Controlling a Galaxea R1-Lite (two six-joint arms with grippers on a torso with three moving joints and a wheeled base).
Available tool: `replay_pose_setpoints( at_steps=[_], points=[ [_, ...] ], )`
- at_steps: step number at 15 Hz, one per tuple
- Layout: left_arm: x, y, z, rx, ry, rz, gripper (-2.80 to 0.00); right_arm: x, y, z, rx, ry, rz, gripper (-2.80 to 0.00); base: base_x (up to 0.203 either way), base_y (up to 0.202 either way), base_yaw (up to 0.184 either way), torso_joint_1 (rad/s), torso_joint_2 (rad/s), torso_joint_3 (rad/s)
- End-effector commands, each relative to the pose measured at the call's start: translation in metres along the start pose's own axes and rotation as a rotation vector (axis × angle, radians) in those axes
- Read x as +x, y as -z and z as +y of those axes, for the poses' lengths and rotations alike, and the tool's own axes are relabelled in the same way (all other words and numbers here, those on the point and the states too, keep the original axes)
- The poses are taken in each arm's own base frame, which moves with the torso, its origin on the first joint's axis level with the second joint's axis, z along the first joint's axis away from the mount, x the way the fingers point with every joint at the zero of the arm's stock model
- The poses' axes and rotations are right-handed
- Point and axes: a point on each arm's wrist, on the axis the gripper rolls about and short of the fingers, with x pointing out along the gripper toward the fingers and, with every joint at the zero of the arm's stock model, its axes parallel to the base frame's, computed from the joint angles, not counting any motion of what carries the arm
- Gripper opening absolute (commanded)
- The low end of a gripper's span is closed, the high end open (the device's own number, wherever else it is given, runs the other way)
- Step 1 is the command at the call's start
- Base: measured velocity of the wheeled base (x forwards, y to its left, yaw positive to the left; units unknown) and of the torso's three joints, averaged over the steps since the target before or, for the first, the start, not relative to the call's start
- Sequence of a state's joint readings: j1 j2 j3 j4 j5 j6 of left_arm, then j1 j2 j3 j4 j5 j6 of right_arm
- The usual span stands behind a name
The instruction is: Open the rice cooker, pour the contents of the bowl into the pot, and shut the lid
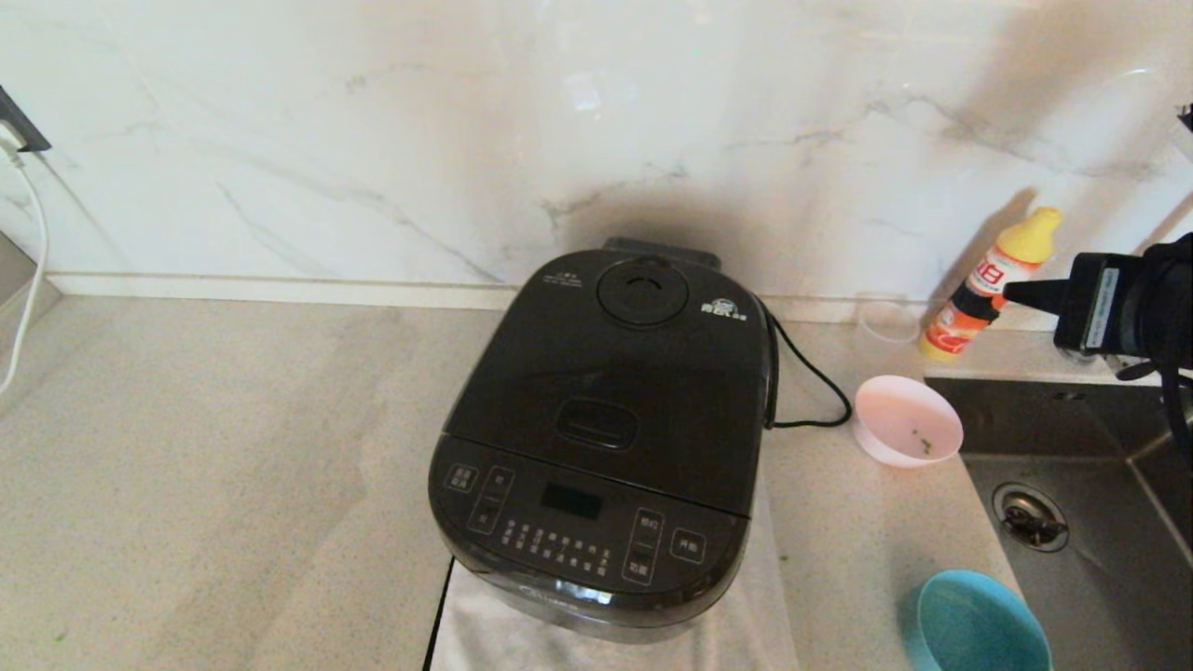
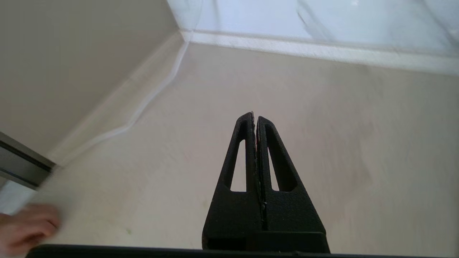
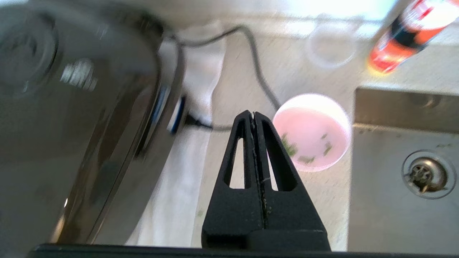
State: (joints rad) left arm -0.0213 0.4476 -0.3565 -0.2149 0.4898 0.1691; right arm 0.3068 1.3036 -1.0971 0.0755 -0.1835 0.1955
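1. The right gripper (image 3: 254, 114) has its two fingers pressed flat together and holds nothing. It hangs in the air at the right of the scene, above the counter between the cooker and the sink.
2. Just beyond its tip in the wrist view sits the bowl (image 3: 315, 129), upright on the counter, at the sink's left edge. Only a few green bits (image 3: 289, 146) lie scattered inside it.
3. The cooker (image 1: 596, 438) stands at the centre of the counter on a white cloth (image 1: 485, 624), left of the bowl and apart from it.
4. Its lid (image 1: 615, 373) is down flat. The round vent is toward the far wall and the latch button is nearer the control panel.
5. A black cord (image 1: 811, 382) runs from the cooker's right side and curves close by the bowl.
6. The sink (image 1: 1100, 438) lies at the right, with its drain visible.
7. A bottle (image 1: 988, 284) with a yellow cap leans against the far wall behind the sink.
8. A blue bowl (image 1: 979, 629) sits at the near edge, by the sink's corner.
9. The left gripper (image 2: 255, 116) is also closed and empty. It is over bare counter (image 2: 322, 143) near the wall corner, out of the head view.
10. A person's hand (image 2: 25, 229) shows at the edge of the left wrist view.
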Motion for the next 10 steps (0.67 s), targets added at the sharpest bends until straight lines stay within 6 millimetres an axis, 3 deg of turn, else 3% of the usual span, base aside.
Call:
replay_pose_setpoints(
  at_steps=[1, 3, 5, 7, 10],
  points=[
    [-0.034, 0.047, 0.008, -0.033, 0.044, -0.082, -2.80, -0.013, 0.011, 0.010, -0.021, -0.054, 0.017, -2.80, 0.000, 0.000, 0.000, 0.000, 0.00, 0.000],
    [-0.045, 0.089, 0.004, -0.008, 0.169, -0.061, -2.80, -0.024, 0.017, 0.013, -0.030, -0.085, 0.017, -2.80, 0.000, 0.000, 0.000, 0.000, 0.00, 0.000],
    [-0.050, 0.113, -0.003, 0.001, 0.419, 0.065, -2.80, -0.030, 0.017, 0.018, -0.042, -0.108, 0.008, -2.80, 0.000, 0.000, 0.000, 0.000, 0.00, 0.000],
    [-0.052, 0.122, -0.007, -0.031, 0.537, 0.150, -2.80, -0.036, 0.020, 0.028, -0.068, -0.134, 0.004, -2.80, 0.000, 0.000, 0.000, 0.000, 0.00, 0.000],
    [-0.052, 0.122, -0.006, -0.067, 0.527, 0.159, -2.80, -0.046, 0.032, 0.042, -0.115, -0.225, 0.032, -2.80, 0.000, 0.000, 0.000, 0.000, 0.00, 0.000]
  ],
)
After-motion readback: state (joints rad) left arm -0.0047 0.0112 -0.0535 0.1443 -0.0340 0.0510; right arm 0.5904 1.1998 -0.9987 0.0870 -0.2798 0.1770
